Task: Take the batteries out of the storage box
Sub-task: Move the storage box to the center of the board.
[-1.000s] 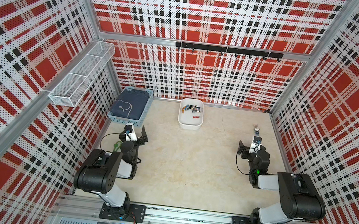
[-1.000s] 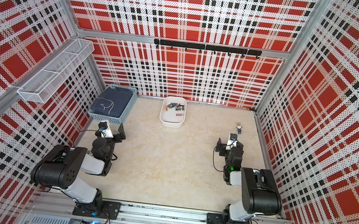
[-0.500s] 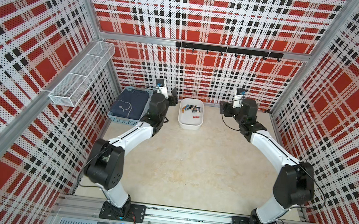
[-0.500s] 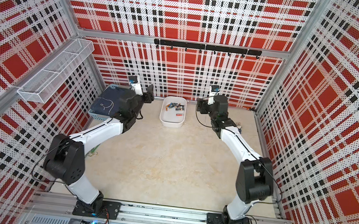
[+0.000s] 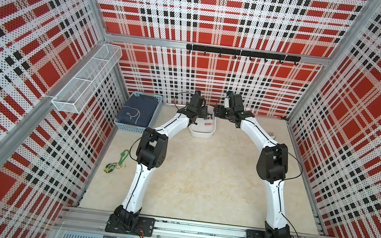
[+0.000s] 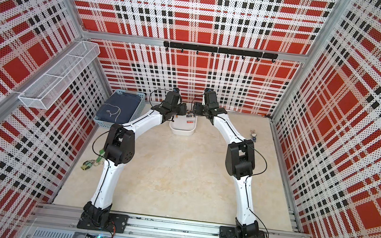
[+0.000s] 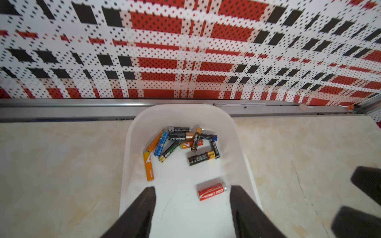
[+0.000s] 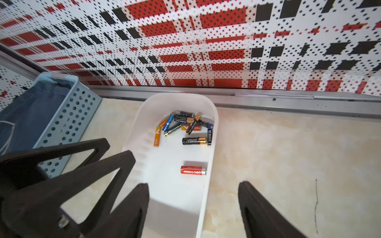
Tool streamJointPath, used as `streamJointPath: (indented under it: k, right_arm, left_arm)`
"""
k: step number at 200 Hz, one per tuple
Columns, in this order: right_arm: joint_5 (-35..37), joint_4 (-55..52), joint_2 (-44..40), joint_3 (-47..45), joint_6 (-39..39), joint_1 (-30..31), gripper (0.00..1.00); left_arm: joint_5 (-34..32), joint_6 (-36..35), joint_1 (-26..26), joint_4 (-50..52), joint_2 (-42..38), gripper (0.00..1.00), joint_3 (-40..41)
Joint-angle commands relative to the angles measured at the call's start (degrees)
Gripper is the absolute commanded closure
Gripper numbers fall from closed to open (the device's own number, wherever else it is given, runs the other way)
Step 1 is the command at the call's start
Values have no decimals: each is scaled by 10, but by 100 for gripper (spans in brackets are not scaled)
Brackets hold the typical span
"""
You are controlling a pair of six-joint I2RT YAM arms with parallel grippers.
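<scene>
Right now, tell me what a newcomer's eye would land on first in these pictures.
The loud red, black and white plaid walls fill every view. Against them, the white left arm and right arm arch in toward the white storage box at the back wall. Inside it lies a jumbled pile of batteries, with one red battery lying apart.

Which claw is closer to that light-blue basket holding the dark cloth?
Left. The left gripper hangs over the white box on the side facing the light-blue basket; the right gripper hangs over the opposite side, farther away.
</scene>
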State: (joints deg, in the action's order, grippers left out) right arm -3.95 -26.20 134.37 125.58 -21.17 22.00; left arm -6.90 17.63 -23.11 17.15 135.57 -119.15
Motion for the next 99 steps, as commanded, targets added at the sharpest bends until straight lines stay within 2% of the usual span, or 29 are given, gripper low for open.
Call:
streamJointPath:
  k: [1, 52, 85, 99]
  right_arm:
    - [9, -54, 30, 39, -2, 4, 26]
    - [-6, -85, 95, 101, 0, 5, 33]
    - [-17, -82, 113, 106, -1, 5, 39]
    - [-22, -82, 122, 110, 1, 7, 41]
  left_arm:
    - [-13, 13, 15, 43, 22, 40, -31]
    - [3, 3, 28, 47, 59, 44, -41]
    - [13, -8, 27, 49, 82, 51, -41]
    - [12, -8, 27, 50, 88, 57, -40]
